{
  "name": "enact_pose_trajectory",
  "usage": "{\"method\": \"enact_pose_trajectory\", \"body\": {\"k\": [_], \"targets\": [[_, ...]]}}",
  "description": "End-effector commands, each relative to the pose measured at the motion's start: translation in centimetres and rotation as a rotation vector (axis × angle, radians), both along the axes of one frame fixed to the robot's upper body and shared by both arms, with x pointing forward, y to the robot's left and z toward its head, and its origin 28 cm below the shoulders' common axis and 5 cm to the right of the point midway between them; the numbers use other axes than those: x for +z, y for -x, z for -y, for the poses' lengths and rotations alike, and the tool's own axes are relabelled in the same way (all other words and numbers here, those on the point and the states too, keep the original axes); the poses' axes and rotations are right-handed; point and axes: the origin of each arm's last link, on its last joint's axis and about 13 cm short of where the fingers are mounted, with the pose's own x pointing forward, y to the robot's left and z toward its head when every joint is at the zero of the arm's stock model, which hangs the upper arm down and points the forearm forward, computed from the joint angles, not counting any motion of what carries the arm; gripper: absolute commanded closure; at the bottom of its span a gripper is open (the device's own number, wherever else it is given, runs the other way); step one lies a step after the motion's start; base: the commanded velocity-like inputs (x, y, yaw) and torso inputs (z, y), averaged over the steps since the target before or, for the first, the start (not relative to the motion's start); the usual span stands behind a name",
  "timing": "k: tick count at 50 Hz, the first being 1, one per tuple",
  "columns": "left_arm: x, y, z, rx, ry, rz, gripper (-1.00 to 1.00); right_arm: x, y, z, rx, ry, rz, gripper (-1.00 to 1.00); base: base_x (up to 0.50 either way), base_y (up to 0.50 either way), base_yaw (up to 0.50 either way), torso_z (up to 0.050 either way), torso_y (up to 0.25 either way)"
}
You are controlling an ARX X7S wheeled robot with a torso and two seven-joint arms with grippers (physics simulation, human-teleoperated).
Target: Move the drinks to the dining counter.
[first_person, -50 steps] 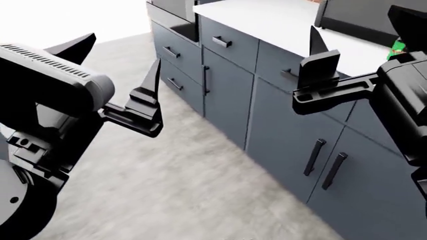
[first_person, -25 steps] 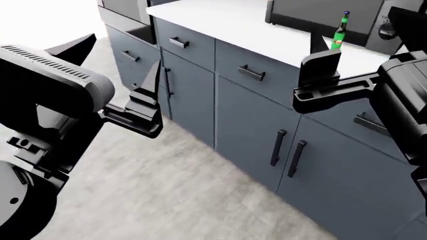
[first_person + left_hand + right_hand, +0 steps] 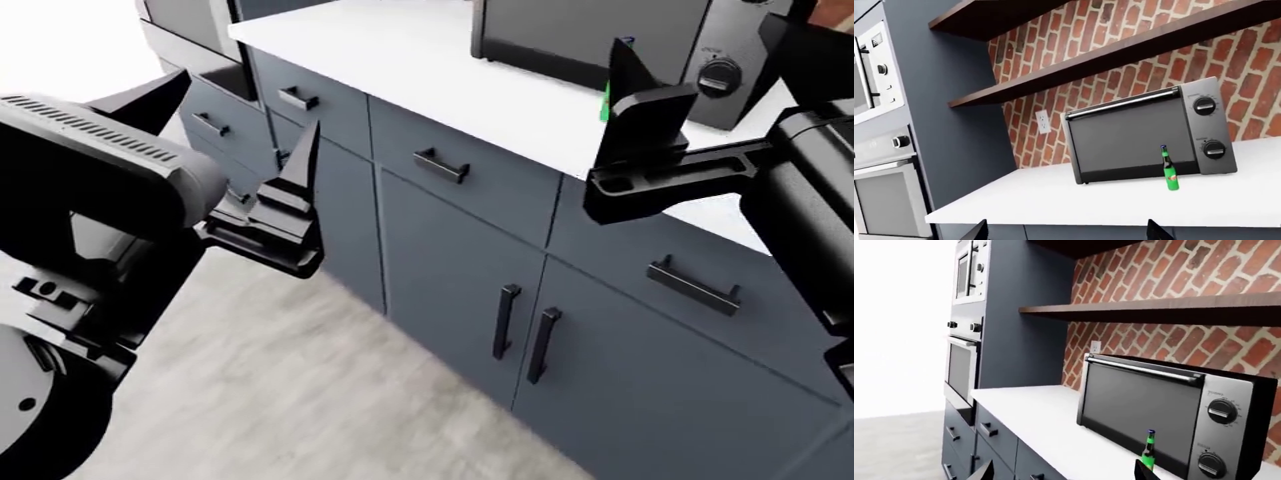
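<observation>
You had both arms up in front of the white-topped counter (image 3: 441, 75) with nothing in either one. The left gripper (image 3: 274, 215) had its jaws spread apart and empty, out over the grey floor (image 3: 307, 400). The right gripper (image 3: 641, 140) was also spread and empty, sitting in front of the counter's near edge.

The small green bottle (image 3: 1169, 169) with the blue cap was standing upright on the white top, just in front of the toaster oven (image 3: 1147, 135), close to its door on the knob side. From the right wrist camera you could see the same bottle (image 3: 1148, 450) right by the glass door. In the head view it was mostly hidden behind your right gripper, only a sliver of green showing.

Brick wall (image 3: 1121, 55) and dark shelves (image 3: 1107, 60) were behind the oven, and a tall cabinet with a built-in wall oven (image 3: 961, 370) stood at the far left end. Grey-blue cabinet doors (image 3: 494, 300) ran below the top. The other drinks weren't in any shot.
</observation>
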Motion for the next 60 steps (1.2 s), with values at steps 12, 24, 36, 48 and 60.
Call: {"method": "enact_pose_trajectory", "body": {"k": [12,24,36,48,60], "targets": [[0.0,0.0,-0.1,-0.001,0.005,0.000,-1.00,0.0,-0.3,-0.2,-0.008,0.039,-0.007,-1.00,0.43,0.08,0.00,0.000,0.001],[-0.1,0.0,0.0,-0.005,0.005,-0.002,-1.00,-0.1,-0.1,-0.2,-0.015,0.044,-0.003,-1.00,0.20,0.22,0.00,0.000,0.000],[-0.1,0.3,-0.2,0.004,0.008,0.001,-1.00,-0.1,-0.2,-0.3,-0.025,0.053,-0.022,-1.00,0.17,0.20,0.00,0.000,0.001],[-0.2,0.2,-0.3,0.002,0.010,0.001,-1.00,-1.7,-1.4,-0.2,-0.075,0.053,-0.221,-1.00,0.01,0.01,0.00,0.000,0.000],[-0.2,0.0,-0.1,-0.001,0.006,-0.001,-1.00,-2.2,-1.9,-0.1,-0.074,0.068,-0.300,-1.00,0.00,0.00,0.00,0.000,0.000]]}}
